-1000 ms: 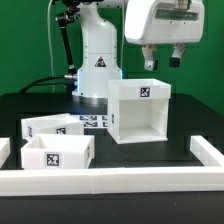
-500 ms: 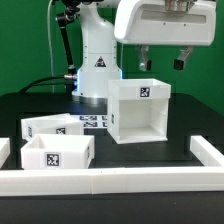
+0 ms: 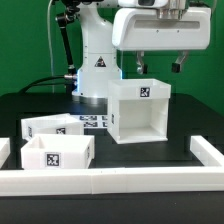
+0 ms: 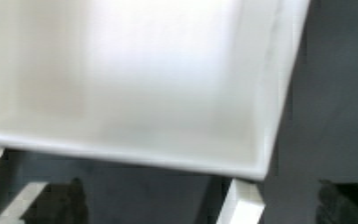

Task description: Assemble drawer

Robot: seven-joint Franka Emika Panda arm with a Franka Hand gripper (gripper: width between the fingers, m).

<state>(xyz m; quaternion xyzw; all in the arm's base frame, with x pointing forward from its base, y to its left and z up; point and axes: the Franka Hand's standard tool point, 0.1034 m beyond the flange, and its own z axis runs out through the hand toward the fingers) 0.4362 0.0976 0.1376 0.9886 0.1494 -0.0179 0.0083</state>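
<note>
Drawer shell (image 3: 140,112) is sitting upright on the black tabletop (image 3: 195,125), open face toward the camera, w/ the tool (image 3: 158,66) hovering just above its top edge, fingers spread wide & gripping nothing. Rear tray (image 3: 50,126) & front tray (image 3: 58,152) are lying near each other at the exterior view's left, well apart from the shell. Its white wall is filling most of the blurred wrist view.

The exterior view sits low, a moderate way back from the shell (image 3: 140,112), facing its open front across the counter (image 3: 190,128), with the border rail (image 3: 110,182) nearer the lens and the arm's base (image 3: 97,62) behind the shell. The wrist view rides on the tool (image 3: 158,67) above the shell (image 4: 140,70), looking down at it from very close, blurred. Both views share the shell and the counter beside it.
</note>
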